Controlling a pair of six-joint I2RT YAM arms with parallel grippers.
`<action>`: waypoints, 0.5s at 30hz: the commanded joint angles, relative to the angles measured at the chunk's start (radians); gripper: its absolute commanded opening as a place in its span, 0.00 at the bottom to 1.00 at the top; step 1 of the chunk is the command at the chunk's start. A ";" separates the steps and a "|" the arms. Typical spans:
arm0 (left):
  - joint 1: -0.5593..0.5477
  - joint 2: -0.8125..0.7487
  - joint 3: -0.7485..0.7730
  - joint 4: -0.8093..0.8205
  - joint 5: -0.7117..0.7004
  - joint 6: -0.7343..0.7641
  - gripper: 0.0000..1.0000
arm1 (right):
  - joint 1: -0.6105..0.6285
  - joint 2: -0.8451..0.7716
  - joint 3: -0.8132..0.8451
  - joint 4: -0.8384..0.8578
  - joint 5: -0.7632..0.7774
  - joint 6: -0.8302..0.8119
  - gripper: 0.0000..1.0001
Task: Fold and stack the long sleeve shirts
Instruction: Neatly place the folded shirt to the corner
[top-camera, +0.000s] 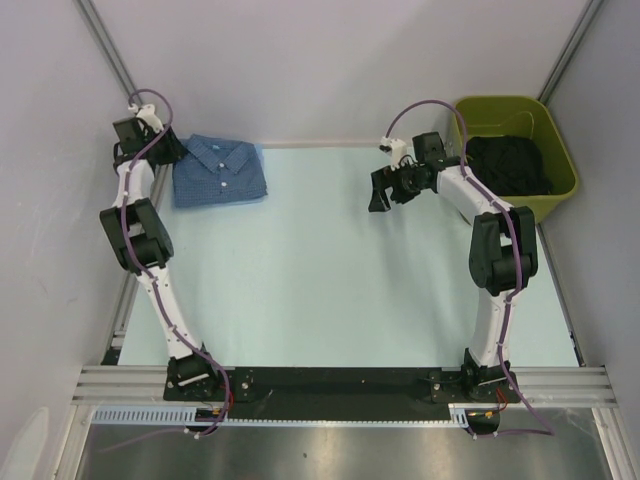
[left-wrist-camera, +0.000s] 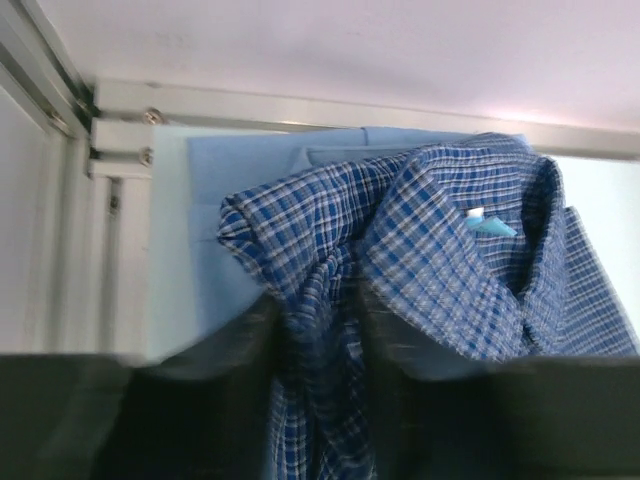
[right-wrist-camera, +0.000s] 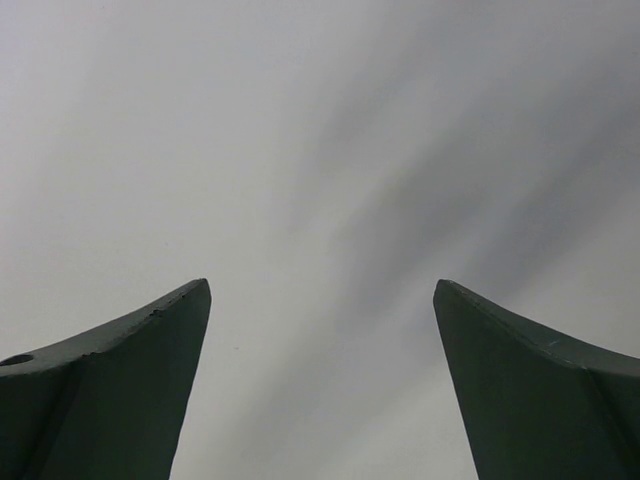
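Left claw (left-wrist-camera: 318, 340) at far left corner of worktop (top-camera: 330, 280), fingers either side of bunched fold of checked shirt (top-camera: 220, 170). Fingers blurred: cannot tell whether clenched or released. Checked shirt lies folded, collar showing, on top of pale blue shirt (left-wrist-camera: 235, 165). Right claw (right-wrist-camera: 322, 290) spread wide, nothing between fingers, near green bin (top-camera: 560, 190) at far right corner. Bin holds dark cloth (top-camera: 510, 165).

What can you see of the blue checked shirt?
The checked shirt is soft medium-blue woven cloth, folded into a rough rectangle, collar up with a pale label inside. It lies at the far left corner of the table, on a plain pale blue shirt. A bunched fold sits between the fingers of the left claw; grip unclear.
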 joint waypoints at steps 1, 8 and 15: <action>0.012 -0.033 0.066 0.001 -0.022 0.089 0.50 | 0.001 0.002 0.051 -0.012 -0.008 -0.018 1.00; 0.041 -0.188 -0.032 -0.244 0.041 0.197 0.75 | -0.017 -0.015 0.043 -0.036 -0.020 -0.029 1.00; 0.081 -0.340 -0.264 -0.342 0.068 0.263 0.86 | -0.029 -0.031 0.011 -0.032 -0.034 -0.031 1.00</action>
